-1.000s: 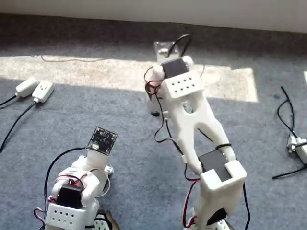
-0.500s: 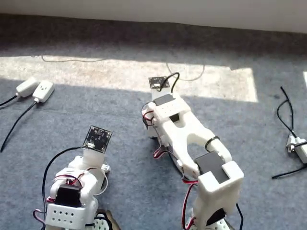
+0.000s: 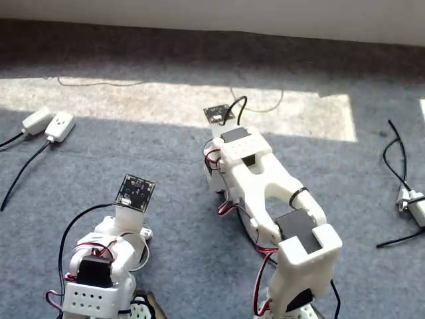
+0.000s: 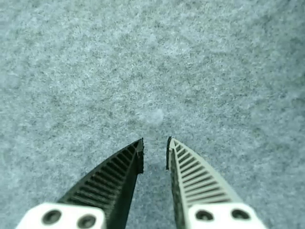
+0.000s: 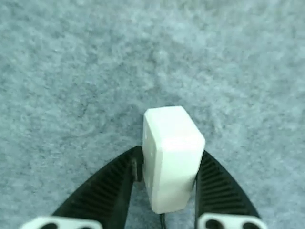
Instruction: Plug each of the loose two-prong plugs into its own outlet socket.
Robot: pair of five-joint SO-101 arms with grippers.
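My right gripper [image 5: 170, 152] is shut on a white rectangular block [image 5: 171, 138] with a cord leaving its near end; I cannot tell whether it is a plug or a socket. It rests on the grey carpet [image 5: 71, 71]. In the high view the right arm [image 3: 265, 186] stretches over mid-floor and covers the block. The left arm [image 3: 109, 259] is folded at the near left. Its gripper [image 4: 155, 141] points down at bare carpet, open by a narrow gap with nothing in it. Two white corded pieces [image 3: 36, 120] [image 3: 60, 125] lie side by side at the far left.
Another white corded piece [image 3: 413, 203] with black cords lies at the right edge. A thin cable [image 3: 99, 84] runs along the sunlit strip at the back, and a second one [image 3: 265, 107] curls beyond the right arm's wrist. A wall runs along the far side.
The right arm has drawn back from the sunlit strip toward the near side and dropped lower. The left arm's wrist shifted slightly to the left.
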